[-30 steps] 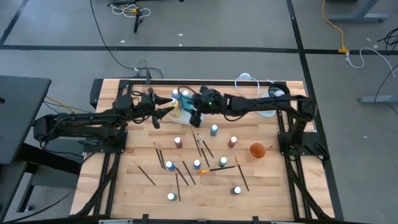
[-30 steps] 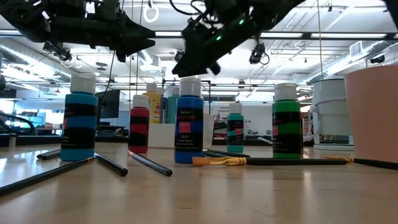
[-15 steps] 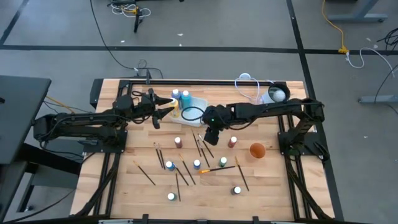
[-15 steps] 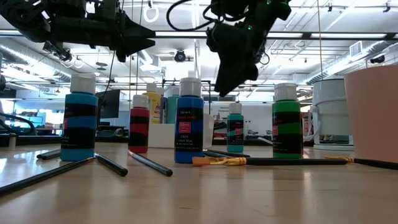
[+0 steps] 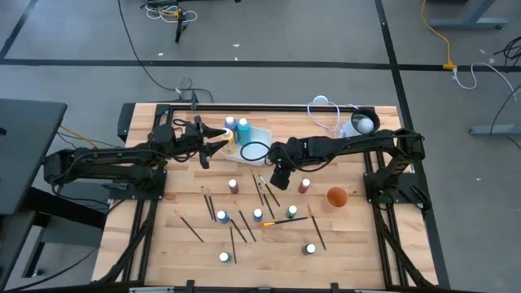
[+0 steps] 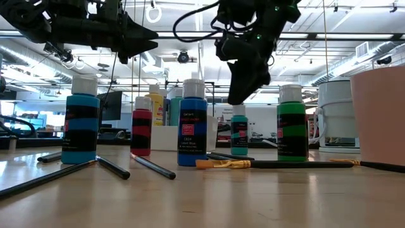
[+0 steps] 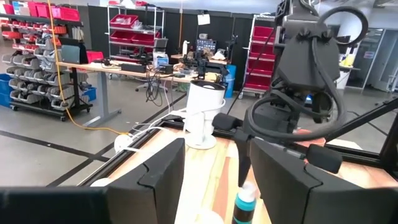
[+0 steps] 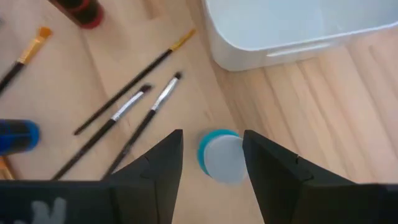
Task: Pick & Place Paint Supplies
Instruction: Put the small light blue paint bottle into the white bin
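Item: teal bottle (image 8: 221, 155), upright on table, just beside white tray (image 8: 298, 28) | Bearing: I read it straight below my right gripper (image 8: 211, 163), cap centred between spread empty fingers | Left gripper (image 5: 213, 145): open, idle at tray, farther off.

Paint bottles (image 5: 234, 185) upright, white caps, scattered mid-desk: blue, teal, red-brown, green. Two more blue ones (image 5: 236, 124) stand in the white tray. Thin dark brushes (image 5: 241, 225) lie flat among them, one orange-bristled brush (image 5: 281, 220) too.
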